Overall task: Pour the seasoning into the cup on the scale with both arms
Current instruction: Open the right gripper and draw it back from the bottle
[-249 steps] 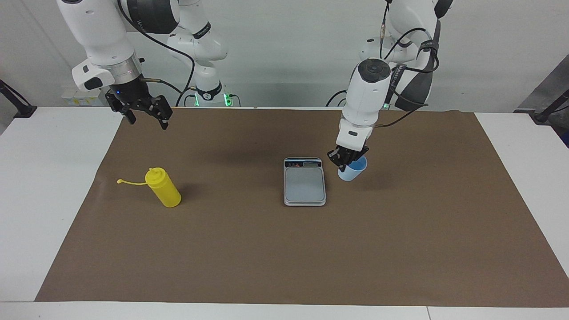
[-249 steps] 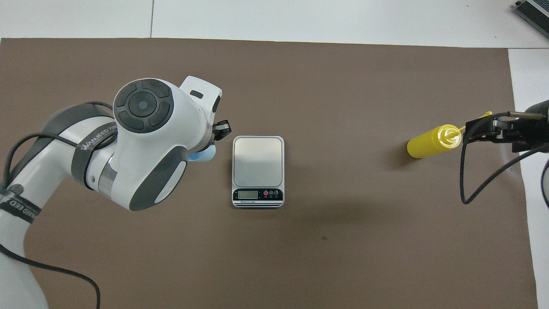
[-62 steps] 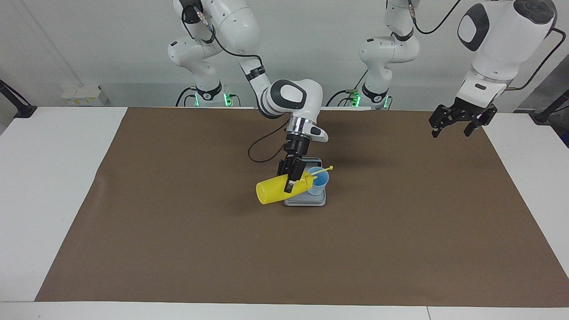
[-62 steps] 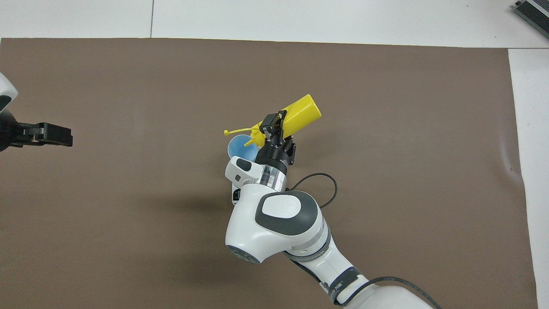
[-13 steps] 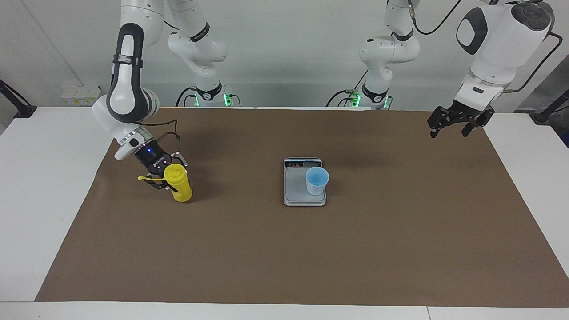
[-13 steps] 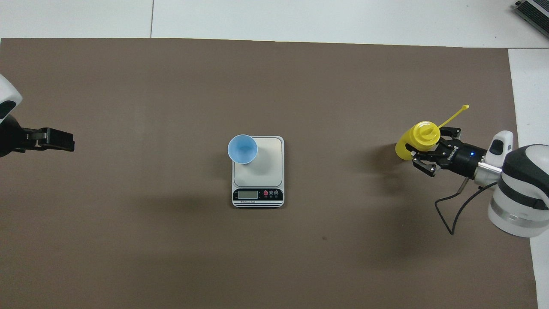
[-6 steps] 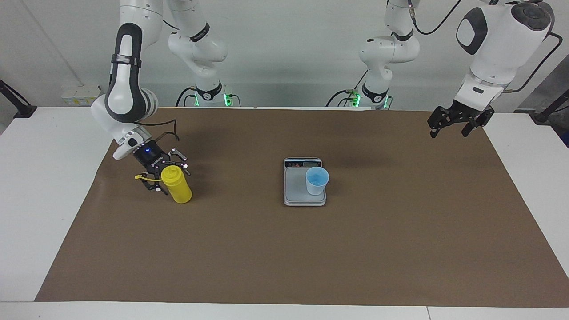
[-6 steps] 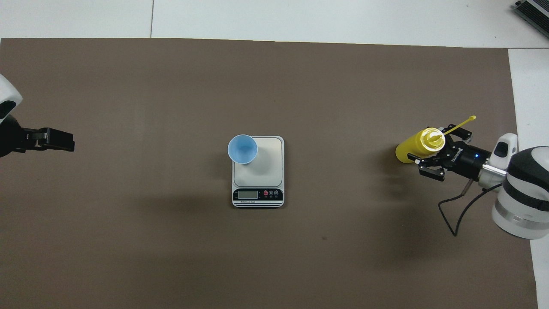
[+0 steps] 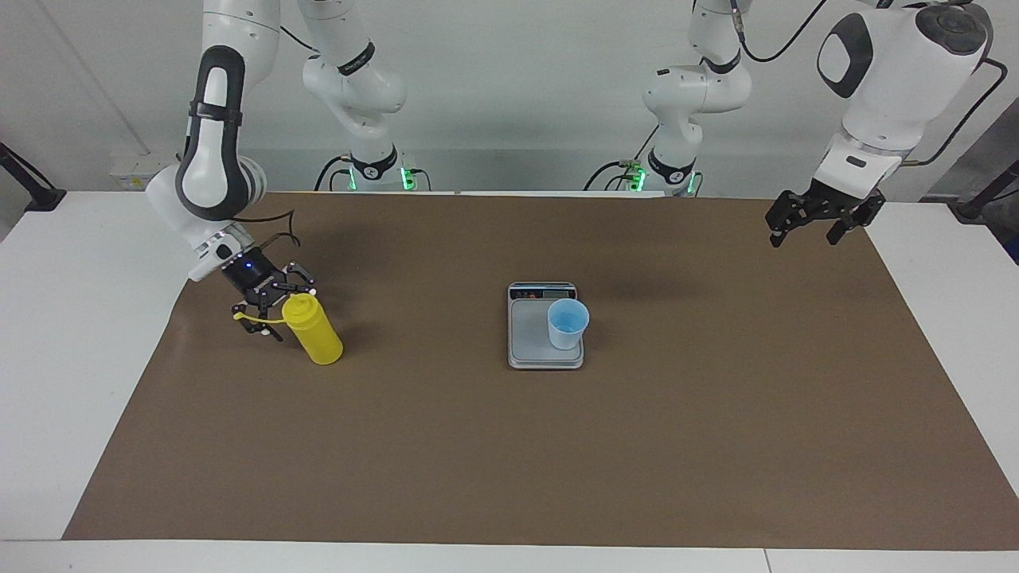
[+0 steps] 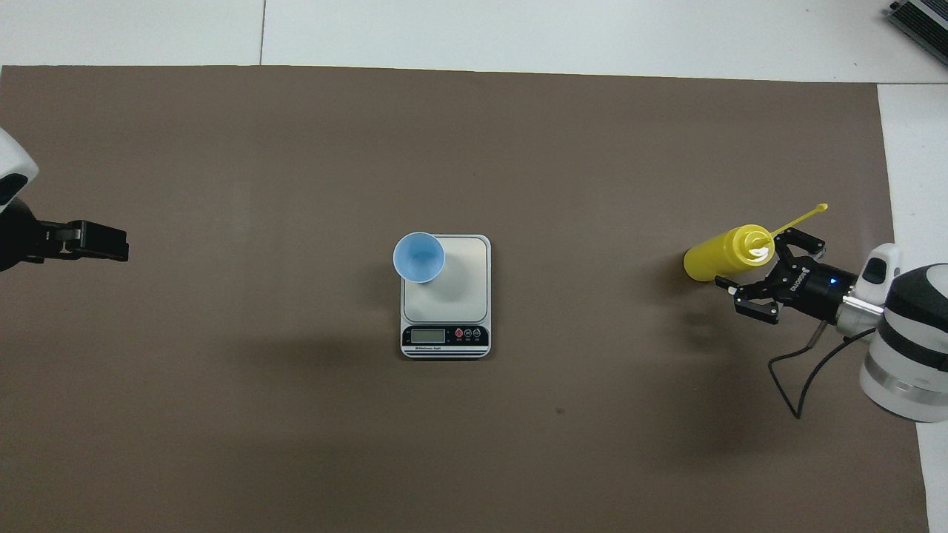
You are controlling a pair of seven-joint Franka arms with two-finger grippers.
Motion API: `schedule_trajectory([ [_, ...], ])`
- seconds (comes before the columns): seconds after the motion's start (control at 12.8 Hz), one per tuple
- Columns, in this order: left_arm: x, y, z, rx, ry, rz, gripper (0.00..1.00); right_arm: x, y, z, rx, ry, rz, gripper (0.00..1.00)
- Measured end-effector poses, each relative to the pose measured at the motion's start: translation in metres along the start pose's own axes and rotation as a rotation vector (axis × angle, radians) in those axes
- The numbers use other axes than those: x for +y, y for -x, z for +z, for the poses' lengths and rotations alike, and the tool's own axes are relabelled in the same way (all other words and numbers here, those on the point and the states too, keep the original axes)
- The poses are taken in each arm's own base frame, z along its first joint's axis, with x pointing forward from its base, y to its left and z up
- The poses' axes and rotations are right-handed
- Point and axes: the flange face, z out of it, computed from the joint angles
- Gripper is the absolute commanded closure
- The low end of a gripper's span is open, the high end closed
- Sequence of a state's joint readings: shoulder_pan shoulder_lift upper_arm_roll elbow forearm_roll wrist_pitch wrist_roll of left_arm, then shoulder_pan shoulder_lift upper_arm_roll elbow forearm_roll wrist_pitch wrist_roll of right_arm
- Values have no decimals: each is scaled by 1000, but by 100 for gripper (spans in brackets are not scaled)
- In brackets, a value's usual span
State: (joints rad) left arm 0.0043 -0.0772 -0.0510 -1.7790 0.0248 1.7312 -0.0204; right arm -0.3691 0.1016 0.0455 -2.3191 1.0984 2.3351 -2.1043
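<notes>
Now the seasoning (image 9: 317,335) stands upright on the brown mat (image 9: 509,446) toward the right arm's end of the table, its cap strap (image 10: 801,216) sticking out sideways. The right gripper (image 9: 267,306) sits just beside the bottle's top with its fingers spread wide and nothing between them, so the bottle looks set down and let go rather than held. The cup (image 9: 568,323) stands on the scale (image 9: 527,338), at the plate's edge toward the left arm's end, with the display strip on the side nearer the robots. It probably sits there so the pour could be weighed. The left gripper (image 9: 820,216) waits, open and empty, in the air over the mat's edge at its own end. By this layout, the pouring appears finished.
</notes>
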Motion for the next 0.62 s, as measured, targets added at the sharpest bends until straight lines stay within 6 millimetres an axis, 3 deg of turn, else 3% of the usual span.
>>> schedule_trajectory([
  [0.23, 0, 0, 0, 0, 0, 0, 0, 11, 16, -22, -77, -2, -58, 0],
  [0.62, 0, 0, 0, 0, 0, 0, 0, 33, -7, -55, -158, 9, -121, 0],
])
